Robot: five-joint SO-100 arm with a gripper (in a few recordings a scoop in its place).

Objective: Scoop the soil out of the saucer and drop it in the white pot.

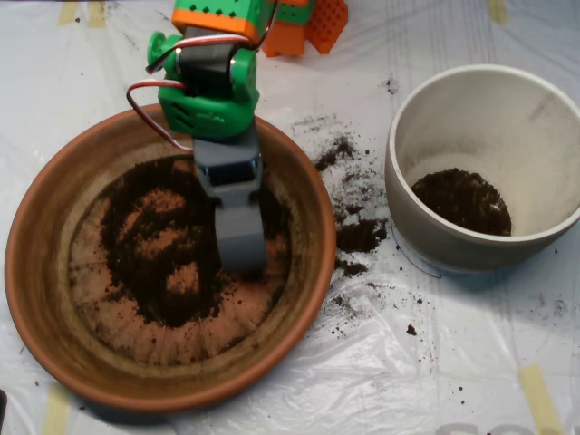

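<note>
While pincer touches soil — saucer half-bare.

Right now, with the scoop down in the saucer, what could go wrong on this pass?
The soil left in the saucer is thin and patchy, so the scoop may scrape bare clay and lift little. Spilled crumbs already lie between saucer and white pot, so the carry across could drop more there.
</note>
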